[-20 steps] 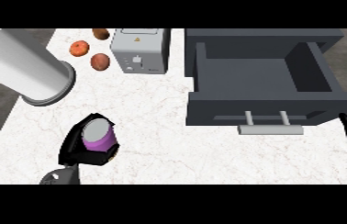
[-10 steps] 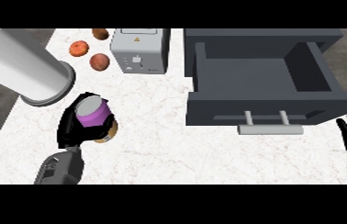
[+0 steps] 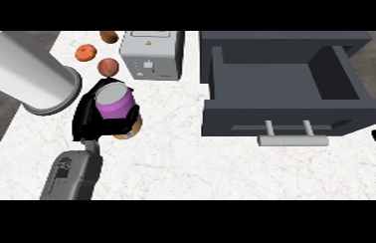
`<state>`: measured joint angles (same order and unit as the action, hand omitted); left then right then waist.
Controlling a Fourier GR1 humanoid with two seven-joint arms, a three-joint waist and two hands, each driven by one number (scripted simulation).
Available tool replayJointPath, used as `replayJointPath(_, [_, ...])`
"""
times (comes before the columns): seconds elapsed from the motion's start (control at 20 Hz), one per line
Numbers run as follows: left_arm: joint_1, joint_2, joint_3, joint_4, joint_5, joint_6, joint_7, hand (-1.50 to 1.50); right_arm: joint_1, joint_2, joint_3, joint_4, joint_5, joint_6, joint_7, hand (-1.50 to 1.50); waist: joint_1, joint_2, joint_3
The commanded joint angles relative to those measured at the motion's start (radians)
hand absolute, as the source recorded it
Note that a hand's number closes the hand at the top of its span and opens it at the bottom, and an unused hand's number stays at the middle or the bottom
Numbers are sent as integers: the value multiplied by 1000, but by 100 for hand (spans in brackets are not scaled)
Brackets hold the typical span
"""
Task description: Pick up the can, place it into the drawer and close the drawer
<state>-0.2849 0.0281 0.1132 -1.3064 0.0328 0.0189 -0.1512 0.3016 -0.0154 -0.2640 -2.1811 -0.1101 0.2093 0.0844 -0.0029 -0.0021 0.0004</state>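
Note:
A purple can [image 3: 115,103] with a grey lid is upright in my left hand [image 3: 86,118], whose black fingers curl round its sides. Hand and can are above the counter's left part, well left of the drawer. Just under the purple band the can's brown lower part [image 3: 133,130] peeks out. The dark grey drawer [image 3: 220,118] stands open at the right, its inside bare, with a pale handle [image 3: 292,133] on its front. Only a thin sliver of my right hand [image 3: 373,135] shows at the right edge.
A grey boxy appliance [image 3: 150,55] stands at the back, between the can and the drawer. Three round orange-brown items [image 3: 86,52] lie to its left. A big pale cylinder [image 3: 33,80] slants in from the left edge. White marble counter [image 3: 220,172] stretches in front.
My left hand has carried the can away from me and slightly to the right, and the forearm now shows more. The right hand's sliver at the edge has shrunk.

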Motion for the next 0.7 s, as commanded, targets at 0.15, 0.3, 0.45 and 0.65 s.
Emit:
replayJointPath(0.15, [-72, -27, -144, -163, -59, 133, 172, 150, -6, 15, 18, -8, 27, 1, -19, -150, 0, 0, 0])
replayJointPath(0.3, [-185, -28, -154, -167, -55, 146, 281, 150, -59, 15, 50, -65, 51, -63, 112, -150, 2, 1, 0])
replayJointPath(0.45, [-281, -28, -235, -114, -35, 234, 327, 150, -14, -33, -55, 25, -49, 35, 7, -150, -9, 1, 0])
replayJointPath(0.65, [-428, -28, -288, -18, -37, 325, 335, 150, 36, -32, -60, -12, -56, 45, -12, -150, -18, 2, 0])
